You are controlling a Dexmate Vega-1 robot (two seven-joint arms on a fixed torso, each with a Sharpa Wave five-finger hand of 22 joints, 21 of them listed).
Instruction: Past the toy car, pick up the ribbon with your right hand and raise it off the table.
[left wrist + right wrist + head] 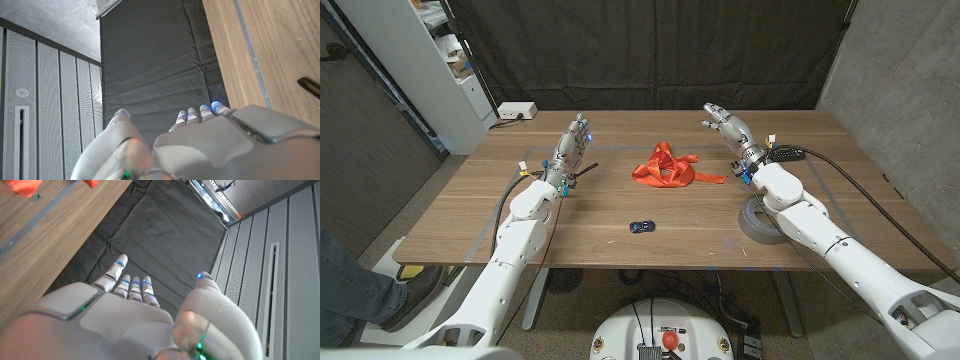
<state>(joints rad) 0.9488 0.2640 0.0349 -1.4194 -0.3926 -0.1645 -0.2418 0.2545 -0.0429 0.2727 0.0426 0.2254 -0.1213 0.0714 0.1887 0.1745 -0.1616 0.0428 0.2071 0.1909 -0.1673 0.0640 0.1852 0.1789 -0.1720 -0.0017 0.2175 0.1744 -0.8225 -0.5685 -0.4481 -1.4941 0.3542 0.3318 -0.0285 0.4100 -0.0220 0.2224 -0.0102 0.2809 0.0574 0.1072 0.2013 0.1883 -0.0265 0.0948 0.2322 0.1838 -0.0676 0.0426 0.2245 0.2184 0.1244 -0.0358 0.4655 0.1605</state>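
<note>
Ribbon (665,168) lies bunched, tail trailing toward the right hand (730,128), which hovers spread, holding nothing.

Left robot hand (572,146) empty, fingers extended, right robot hand (730,129) likewise

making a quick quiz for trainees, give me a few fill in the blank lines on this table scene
1. The crumpled ribbon on the table is ____ in colour.
2. The small toy car lies nearer the robot than the ____.
3. The right hand holds ____, its fingers apart.
4. The roll of grey tape lies under the robot's ____ arm.

Missing words: orange-red; ribbon; nothing; right
</note>
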